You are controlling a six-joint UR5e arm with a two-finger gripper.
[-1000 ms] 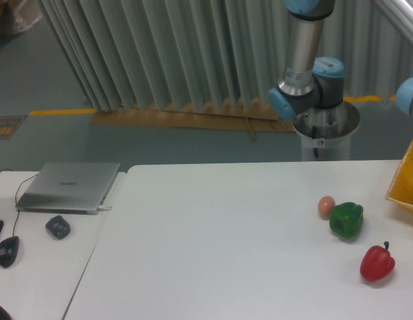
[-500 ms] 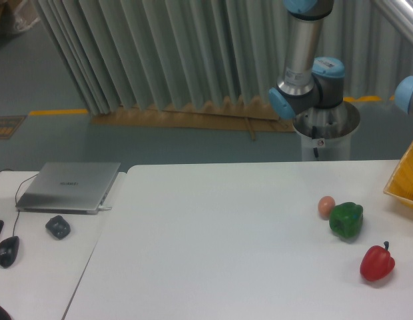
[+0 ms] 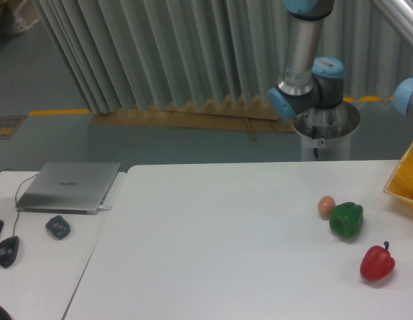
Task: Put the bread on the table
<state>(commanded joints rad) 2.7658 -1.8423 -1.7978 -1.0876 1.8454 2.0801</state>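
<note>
The bread is out of view. The white table fills the lower part of the frame. Only the arm's base and lower joints show behind the table's far edge, with another blue joint at the right border. The gripper itself is outside the frame.
A small peach-coloured ball, a green pepper and a red pepper lie at the table's right. A yellow container's corner pokes in at the right edge. On the adjoining desk sit a laptop, a mouse and a dark object.
The yellow container at the right edge has shifted slightly up and to the left. Nothing else has moved.
</note>
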